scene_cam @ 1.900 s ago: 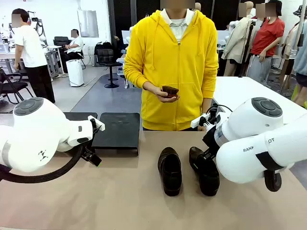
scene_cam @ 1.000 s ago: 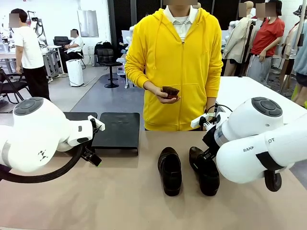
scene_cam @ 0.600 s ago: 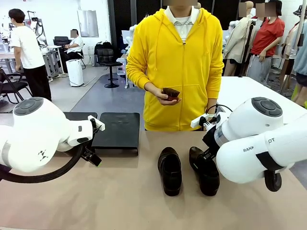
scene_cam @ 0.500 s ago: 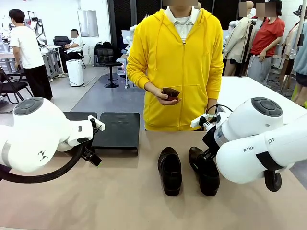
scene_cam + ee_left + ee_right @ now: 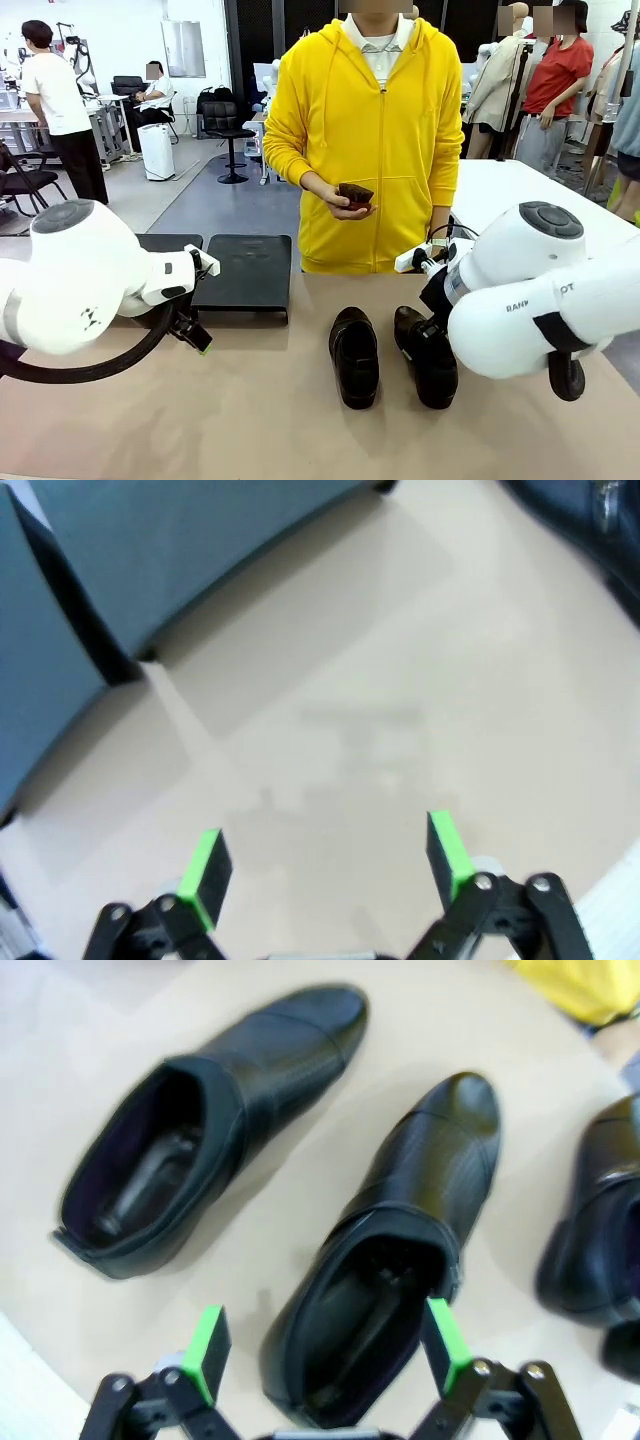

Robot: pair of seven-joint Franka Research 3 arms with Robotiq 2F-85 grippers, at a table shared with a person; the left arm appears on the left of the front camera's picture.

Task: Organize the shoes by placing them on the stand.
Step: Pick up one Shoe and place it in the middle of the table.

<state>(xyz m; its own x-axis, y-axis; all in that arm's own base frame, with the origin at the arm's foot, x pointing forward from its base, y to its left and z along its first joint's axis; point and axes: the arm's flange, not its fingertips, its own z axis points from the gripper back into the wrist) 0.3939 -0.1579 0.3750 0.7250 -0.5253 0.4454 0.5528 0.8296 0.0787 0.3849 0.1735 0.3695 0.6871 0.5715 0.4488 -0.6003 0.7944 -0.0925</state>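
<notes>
1. Room: there is a broad bare stretch of surface (image 5: 240, 415) at front-left, and more between the stand (image 5: 243, 270) and the shoes. The stand sits at the far-left edge with nothing on the platform top that shows.
2. Left tool (image 5: 325, 858): pads apart with nothing between them, over bare surface. Its wrist view shows the near corners of two stand platforms at top left, with a narrow gap between them.
3. Right tool (image 5: 323, 1345): pads apart. In its wrist view the heel opening of the nearer shoe (image 5: 390, 1250) lies between them; can't tell whether they touch.
4. Front view: two shoes side by side mid-surface, toes toward the person. They are the middle shoe (image 5: 354, 355) and the right-hand shoe (image 5: 425, 358).
5. The right wrist view adds a further shoe (image 5: 598, 1230), cut off by the right edge. In the front view it is hidden behind the right arm.
6. Hidden: the second platform is mostly behind the left arm, and the right-hand shoe is partly covered by the right arm. The person's hand (image 5: 345, 203) holds a small dark item that I can't identify.
</notes>
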